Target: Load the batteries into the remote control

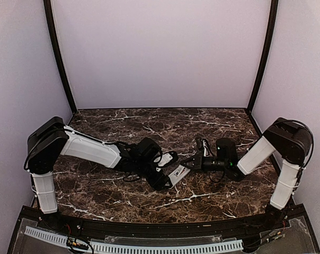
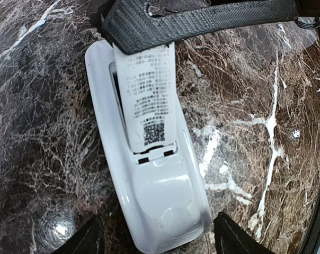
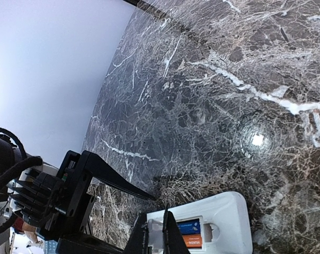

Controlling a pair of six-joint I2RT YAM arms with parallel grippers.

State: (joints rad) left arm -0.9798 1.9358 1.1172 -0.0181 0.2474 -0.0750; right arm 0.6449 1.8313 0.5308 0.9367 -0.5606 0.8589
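The remote control (image 1: 177,173), a slim glossy white plastic slab with a rounded end, lies back-up on the veined brown marble table (image 1: 149,124), just 4 o'clock of centre. The left gripper (image 2: 156,227), reaching from 9 o'clock, straddles that rounded end, jaws apart and clear of it. The right gripper (image 3: 156,233), from 3 o'clock, holds its ribbed black fingers together at the battery bay, where 2 batteries (image 3: 190,234), blue and orange, show.

- remote control (image 2: 165,206), upturned back: white label (image 2: 147,90) with several lines of fine black print, too blurred to read
- QR-type code (image 2: 153,132) at the label's lower end
- batteries (image 3: 190,234): blue and orange wraps, print illegible
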